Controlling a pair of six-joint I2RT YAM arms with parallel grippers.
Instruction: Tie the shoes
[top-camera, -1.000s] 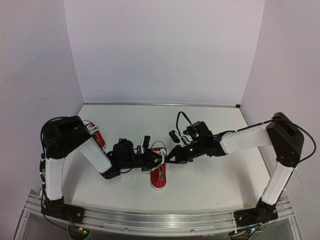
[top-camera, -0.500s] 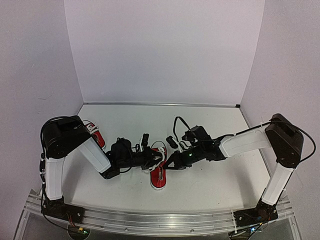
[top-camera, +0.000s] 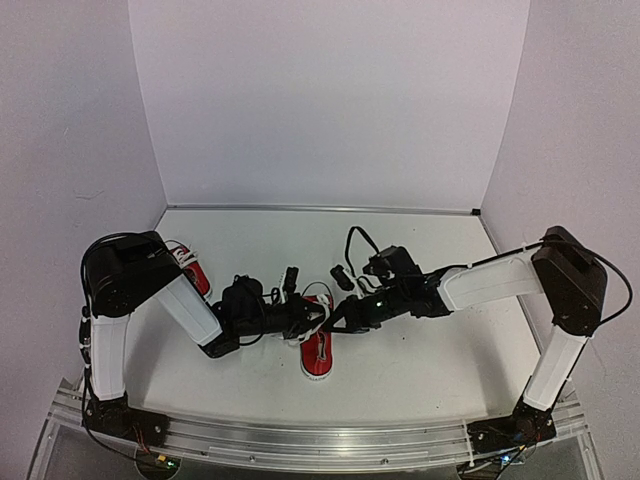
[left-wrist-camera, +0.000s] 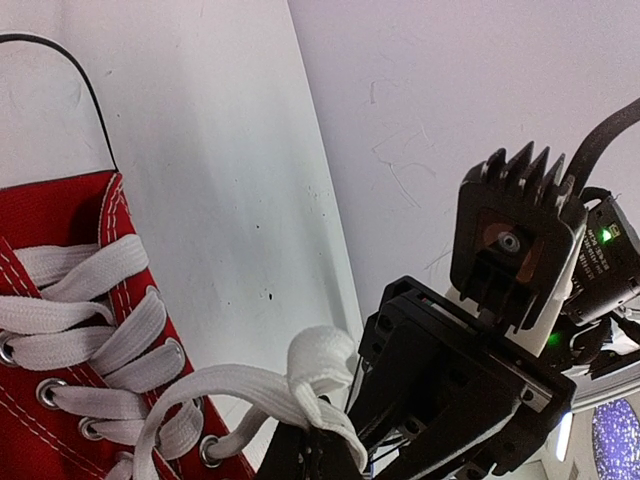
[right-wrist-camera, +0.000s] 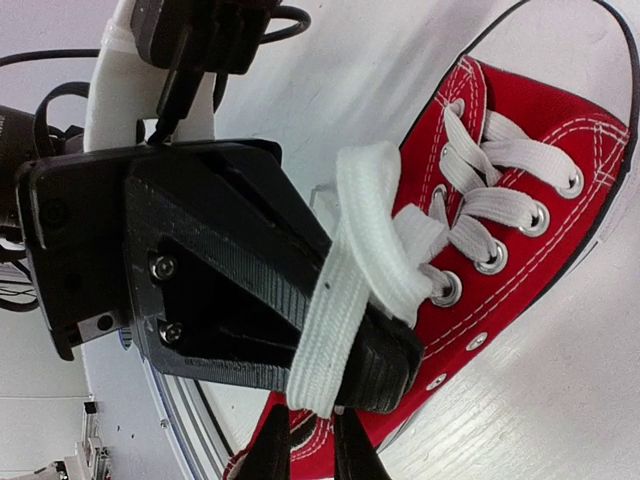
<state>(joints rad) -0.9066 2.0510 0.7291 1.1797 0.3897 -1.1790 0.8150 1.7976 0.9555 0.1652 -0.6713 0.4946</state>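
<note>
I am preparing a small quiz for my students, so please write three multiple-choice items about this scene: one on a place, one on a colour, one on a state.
1. Where does the second shoe lie?
A) at the left, beside the left arm
B) by the right wall
C) at the far edge

2. What colour is the lace?
A) black
B) white
C) red

3. How is the left end effector?
A) wide open
B) shut on a sole
C) shut on the lace

Answers:
1 A, the top view shows it half hidden by that arm.
2 B, both wrist views show it white against the red cloth.
3 C, the lace is caught at its closed tip.
</note>
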